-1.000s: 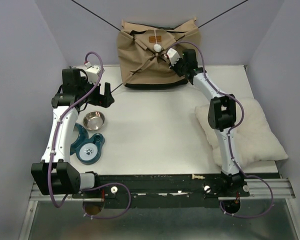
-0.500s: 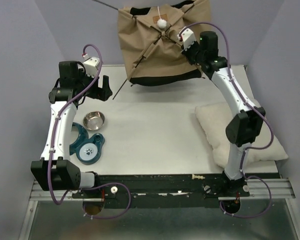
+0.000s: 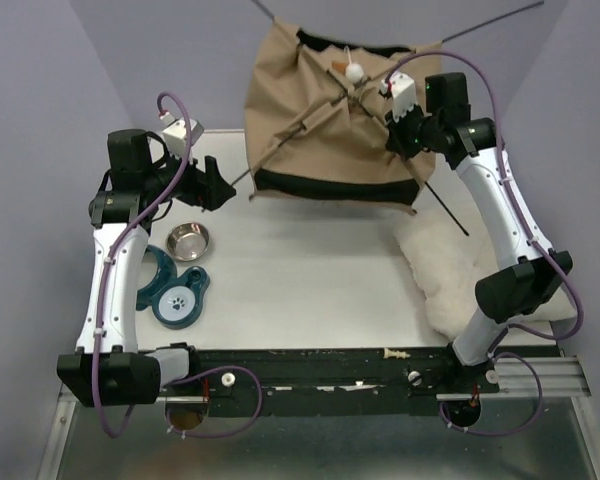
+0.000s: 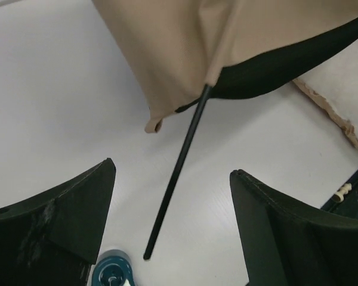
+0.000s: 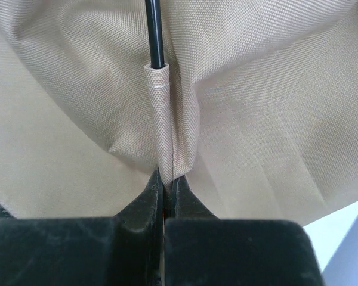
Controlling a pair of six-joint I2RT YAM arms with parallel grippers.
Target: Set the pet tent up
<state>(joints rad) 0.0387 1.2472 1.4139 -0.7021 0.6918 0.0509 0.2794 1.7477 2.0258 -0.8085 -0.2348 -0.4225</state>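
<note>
1. A white counter (image 3: 310, 270) fills the middle of the overhead view, with lilac walls around it and two robot arms bolted at its near edge.
2. A tan tent (image 3: 320, 140) with black trim is held up over the far edge of the counter, tilted, with its black lower hem facing the arms. Whether the hem touches the counter cannot be told.
3. A white fluffy cushion (image 3: 445, 285) lies at the right edge of the counter, partly hidden behind the right arm.
4. The right fingers (image 5: 137, 214) are closed tight, pinching a tan fabric sleeve on the lower right of the tent. A black pole comes out of the sleeve's end just past the fingertips.
5. The left fingers (image 4: 59, 208) are spread wide and grip nothing. They hover over the counter near the tent's lower left corner.
6. A teal feeder stand (image 3: 175, 290) with a paw print lies on the left of the counter.
7. A steel bowl (image 3: 188, 240) sits on the counter just beside the stand.
8. A thin black pole (image 4: 179, 173) sticks out of the tent's lower left sleeve. Its free end points into the gap between the left fingers, touching neither.
9. A white pom-pom (image 3: 353, 72) sits near the tent's top, where the poles cross.
</note>
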